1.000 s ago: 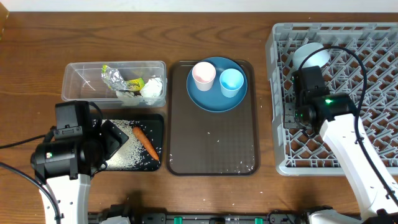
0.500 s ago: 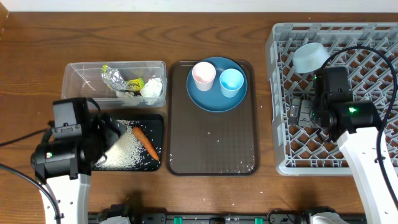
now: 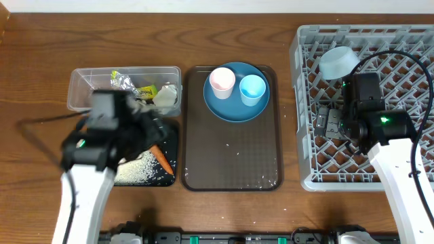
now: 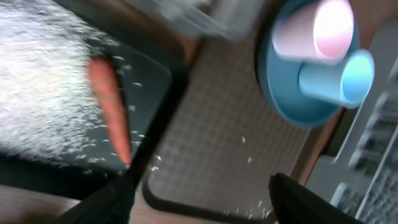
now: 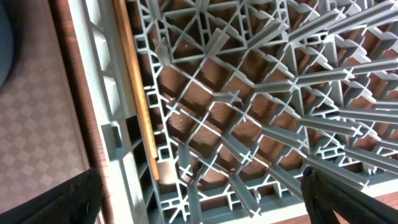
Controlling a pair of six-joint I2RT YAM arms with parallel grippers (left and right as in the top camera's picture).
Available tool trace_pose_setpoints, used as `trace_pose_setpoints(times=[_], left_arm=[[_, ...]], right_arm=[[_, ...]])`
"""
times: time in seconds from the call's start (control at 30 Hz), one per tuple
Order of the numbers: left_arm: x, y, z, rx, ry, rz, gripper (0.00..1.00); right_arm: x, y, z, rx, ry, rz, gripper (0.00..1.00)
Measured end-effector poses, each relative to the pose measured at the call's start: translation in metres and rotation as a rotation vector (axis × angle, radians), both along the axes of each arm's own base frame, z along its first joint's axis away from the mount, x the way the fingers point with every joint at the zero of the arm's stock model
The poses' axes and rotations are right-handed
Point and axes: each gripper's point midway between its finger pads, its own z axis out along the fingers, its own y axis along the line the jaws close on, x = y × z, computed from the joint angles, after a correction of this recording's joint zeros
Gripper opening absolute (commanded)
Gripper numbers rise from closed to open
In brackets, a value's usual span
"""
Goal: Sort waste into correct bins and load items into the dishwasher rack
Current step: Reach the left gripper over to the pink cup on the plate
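Observation:
My left gripper (image 3: 152, 131) hangs open and empty over the right end of the black tray (image 3: 171, 133), blurred by motion. In the left wrist view the orange carrot (image 4: 109, 106) lies beside loose rice (image 4: 43, 93) in that tray (image 4: 163, 78), and the open gripper (image 4: 199, 199) is over the brown tray's corner. The pink cup (image 3: 222, 81) and light-blue cup (image 3: 252, 89) stand on the dark-blue plate (image 3: 234, 108). The clear tub (image 3: 81, 85) holds foil (image 3: 123, 83), a wrapper (image 3: 146, 90) and tissue (image 3: 166, 97). My right gripper (image 5: 205, 199) is open above the grey rack (image 3: 407, 41), where a wooden chopstick (image 5: 134, 93) lies along the left wall. The pale-blue bowl (image 3: 339, 62) sits in the rack.
The brown serving tray (image 3: 230, 159) lies between the bins and the rack, with a few rice grains on it. The rack's upright pegs (image 5: 273, 118) stand close under my right gripper. Bare wooden table (image 3: 41, 61) runs to the left and behind.
My left arm has swung up and to the right, from the black tray's left end to its right end. The right arm shifted right a second ago and has stayed still since.

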Motion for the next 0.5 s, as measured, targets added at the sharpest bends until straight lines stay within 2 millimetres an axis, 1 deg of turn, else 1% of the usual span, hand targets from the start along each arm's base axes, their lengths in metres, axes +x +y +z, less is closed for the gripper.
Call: trace_pose_setpoints(times=[0.03, 0.07, 0.13, 0.27, 0.3, 0.33, 0.4, 0.5], left_arm=[[0.006, -0.011, 0.0, 0.007, 0.013, -0.038, 0.64], [0.011, -0.017, 0.001, 0.009, 0.016, -0.057, 0.62], [0.03, -0.038, 0.007, 0.022, 0.019, -0.116, 0.58], [0.071, -0.076, 0.022, 0.044, -0.014, -0.195, 0.58], [0.082, -0.086, 0.023, 0.051, -0.02, -0.213, 0.6], [0.09, -0.093, 0.024, 0.057, -0.028, -0.223, 0.66], [0.108, -0.109, 0.019, 0.079, -0.042, -0.243, 0.71], [0.13, -0.126, 0.002, 0.113, -0.063, -0.256, 0.72]], right_arm=[[0.0, 0.0, 0.0, 0.0, 0.0, 0.0, 0.99], [0.0, 0.0, 0.0, 0.0, 0.0, 0.0, 0.99], [0.0, 0.0, 0.0, 0.0, -0.001, 0.0, 0.99], [0.0, 0.0, 0.0, 0.0, -0.001, 0.0, 0.99], [0.0, 0.0, 0.001, 0.0, -0.001, 0.0, 0.99], [0.0, 0.0, 0.001, 0.0, -0.001, 0.0, 0.99], [0.0, 0.0, 0.0, 0.0, -0.001, 0.0, 0.99], [0.0, 0.0, 0.001, 0.0, -0.002, 0.0, 0.99]])
